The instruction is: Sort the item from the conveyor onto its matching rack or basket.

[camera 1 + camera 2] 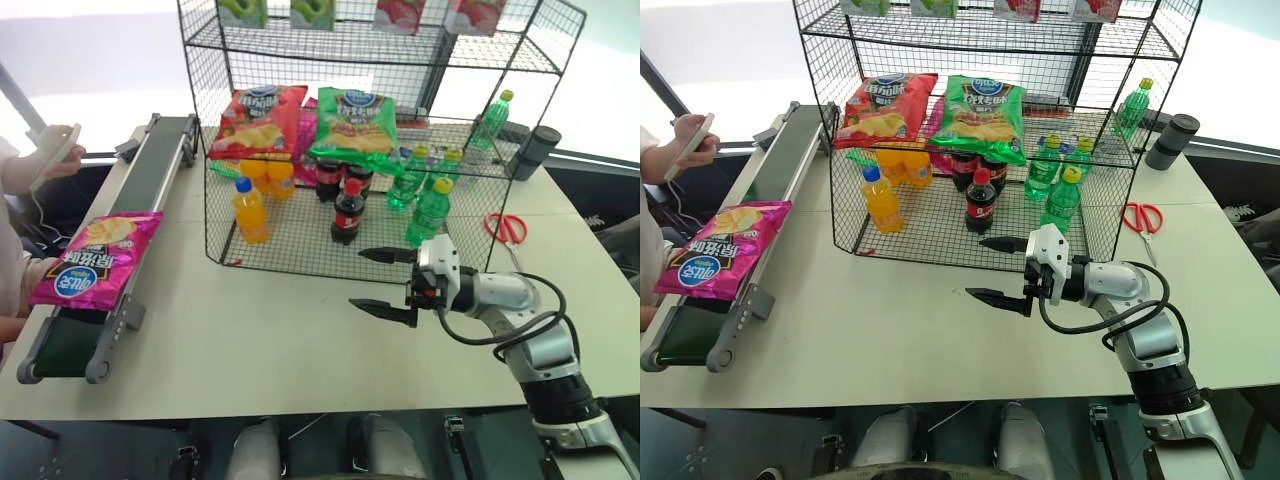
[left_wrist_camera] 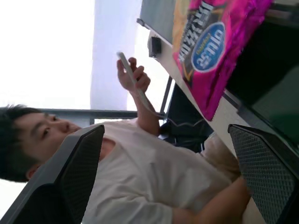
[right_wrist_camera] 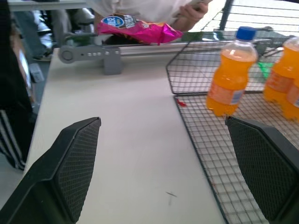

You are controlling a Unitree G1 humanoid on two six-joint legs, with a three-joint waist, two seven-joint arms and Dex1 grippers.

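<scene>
A magenta-pink crisp bag (image 1: 95, 258) lies flat on the dark green conveyor (image 1: 150, 170) at the left of the frame, near its front end. The right gripper (image 1: 383, 281) hangs over the bare white table (image 1: 260, 340) at lower centre, fingers spread wide and holding nothing, just in front of the black wire rack (image 1: 300, 215). The left gripper (image 2: 168, 172) is spread wide too, facing the bag and a seated person (image 2: 131, 182)

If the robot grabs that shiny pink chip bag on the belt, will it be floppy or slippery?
The pink chip bag looks puffed and crinkly, so it's probably light and would bend. Its glossy foil may be slippery. It overhangs the belt, so a nudge might tip it off.
</scene>
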